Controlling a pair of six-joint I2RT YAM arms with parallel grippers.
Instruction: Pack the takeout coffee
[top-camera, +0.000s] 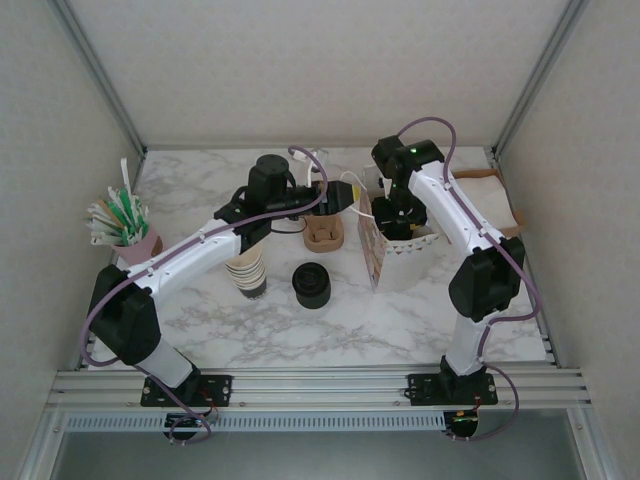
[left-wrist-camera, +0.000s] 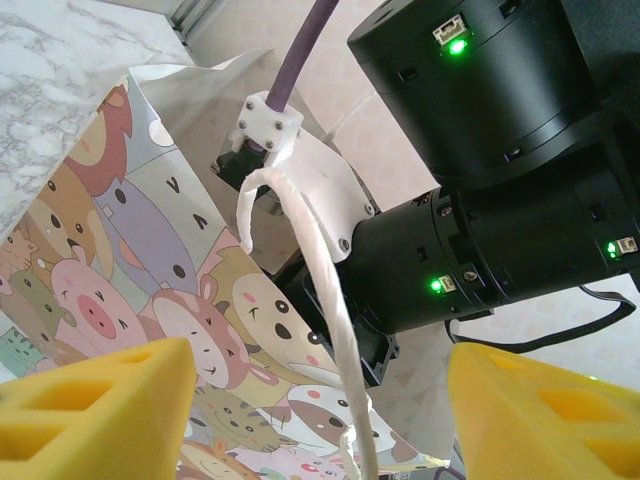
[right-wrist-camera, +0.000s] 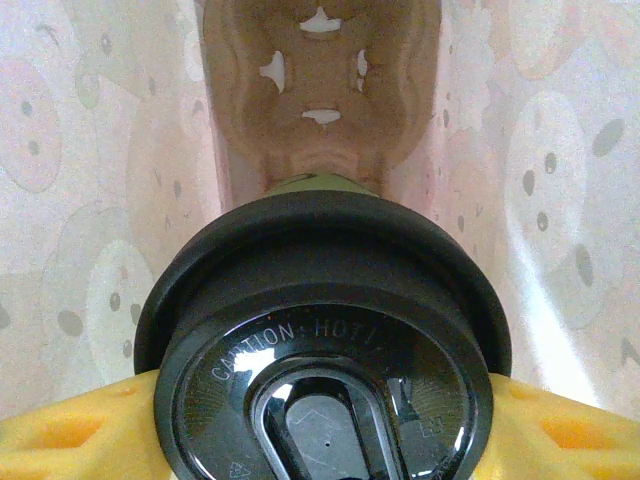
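Olive-walled takeout coffee (right-wrist-camera: 322, 300) is capped in glossy black.

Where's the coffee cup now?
Right wrist view: the coffee cup sits inside the cartoon bag, between the yellow fingers of the right hand, above a brown carrier.

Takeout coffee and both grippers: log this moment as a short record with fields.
takeout coffee: black lid on, down inside the paper bag
right gripper: closed on the takeout coffee, a yellow finger on each side of the lid
under the cup: brown cup carrier at the bag's bottom
left gripper: open, the bag's white cord handle running between its fingers
status: cup in bag, not yet released
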